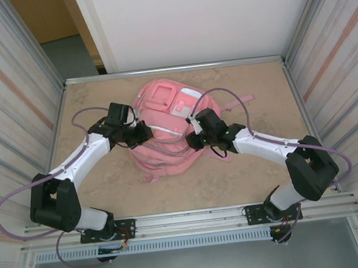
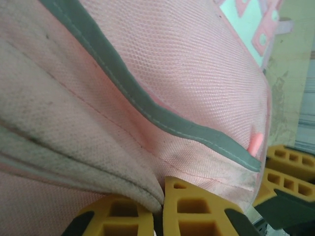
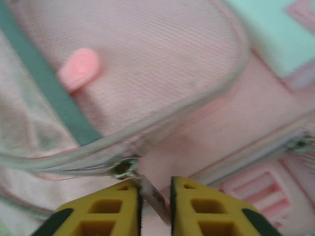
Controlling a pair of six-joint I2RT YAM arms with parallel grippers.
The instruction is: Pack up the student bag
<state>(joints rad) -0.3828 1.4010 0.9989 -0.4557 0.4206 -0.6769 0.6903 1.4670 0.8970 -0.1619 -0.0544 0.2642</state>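
The student bag (image 1: pixel 166 135), a pink fabric backpack with a white patch (image 1: pixel 180 108), lies flat in the middle of the table. My left gripper (image 1: pixel 142 135) is at its left side. In the left wrist view that gripper (image 2: pixel 163 192) is shut, pinching a pale, grubby fabric edge of the bag (image 2: pixel 187 73). At the bag's right side is my right gripper (image 1: pixel 192 138). Its jaws (image 3: pixel 155 184) stand slightly apart, with a small zip pull tab (image 3: pixel 153 199) loose between them against the left finger. The metal slider (image 3: pixel 123 168) sits on the bag's (image 3: pixel 162 64) zip line.
The beige table (image 1: pixel 258 164) is boxed in by metal walls left, right and back, with a rail along the near edge. A pink strap (image 1: pixel 236 103) trails off the bag to the right. My right gripper's yellow fingers (image 2: pixel 290 169) show at the left wrist view's edge.
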